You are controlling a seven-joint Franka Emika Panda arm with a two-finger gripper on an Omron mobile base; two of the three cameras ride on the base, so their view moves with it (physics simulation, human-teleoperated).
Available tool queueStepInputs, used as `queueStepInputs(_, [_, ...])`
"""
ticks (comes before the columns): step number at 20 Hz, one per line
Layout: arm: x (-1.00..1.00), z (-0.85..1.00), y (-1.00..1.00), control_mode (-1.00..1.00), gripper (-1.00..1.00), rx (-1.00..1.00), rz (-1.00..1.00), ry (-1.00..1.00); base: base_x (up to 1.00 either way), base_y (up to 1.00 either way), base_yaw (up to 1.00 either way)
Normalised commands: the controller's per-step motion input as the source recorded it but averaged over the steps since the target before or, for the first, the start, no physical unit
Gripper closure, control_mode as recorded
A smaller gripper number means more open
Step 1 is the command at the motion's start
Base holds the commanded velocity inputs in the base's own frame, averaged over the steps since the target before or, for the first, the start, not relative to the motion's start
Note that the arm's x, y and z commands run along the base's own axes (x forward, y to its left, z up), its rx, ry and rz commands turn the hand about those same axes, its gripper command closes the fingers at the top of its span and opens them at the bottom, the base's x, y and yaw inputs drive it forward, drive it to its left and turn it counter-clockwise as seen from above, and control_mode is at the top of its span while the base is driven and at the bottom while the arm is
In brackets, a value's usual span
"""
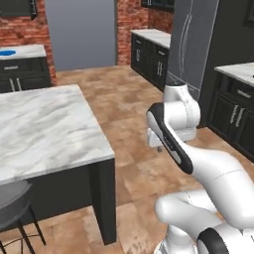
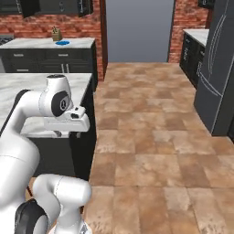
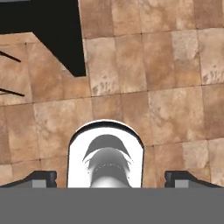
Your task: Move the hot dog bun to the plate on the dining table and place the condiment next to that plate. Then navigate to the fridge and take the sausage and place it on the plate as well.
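The dining table [image 1: 44, 124], a marble surface, sits at nine o'clock in the left base view; the part of its top in frame carries nothing. Its near corner and dark end panel drop to the tiled floor [image 1: 129, 163] beside a grey stool [image 1: 12, 203]. The tool [image 3: 111, 177] hangs folded close to the arm, pointing down at bare tile just off that table end. In the hand view its two tips [image 3: 41, 178] stand wide apart at the bottom corners, gripping nothing. The fridge [image 2: 217, 68], doors closed, stands at two o'clock in the right base view, well apart from the tool, with open tile between. A wall counter [image 2: 45, 43] at eleven o'clock carries a blue plate [image 2: 62, 43].
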Motion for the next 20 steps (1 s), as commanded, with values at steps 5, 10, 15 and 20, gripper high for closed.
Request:
queueStepInputs(5, [0.00,0.00,0.00,1.00,-1.00,0.00,0.00,0.00,1.00,-0.71,0.33])
queueStepInputs(10, [0.00,0.00,0.00,1.00,-1.00,0.00,0.00,0.00,1.00,-0.60,0.35])
queueStepInputs(15, [0.00,0.00,0.00,1.00,-1.00,0.00,0.00,0.00,1.00,-0.57,0.35])
queueStepInputs(20, [0.00,0.00,0.00,1.00,-1.00,0.00,0.00,0.00,1.00,-0.72,0.30])
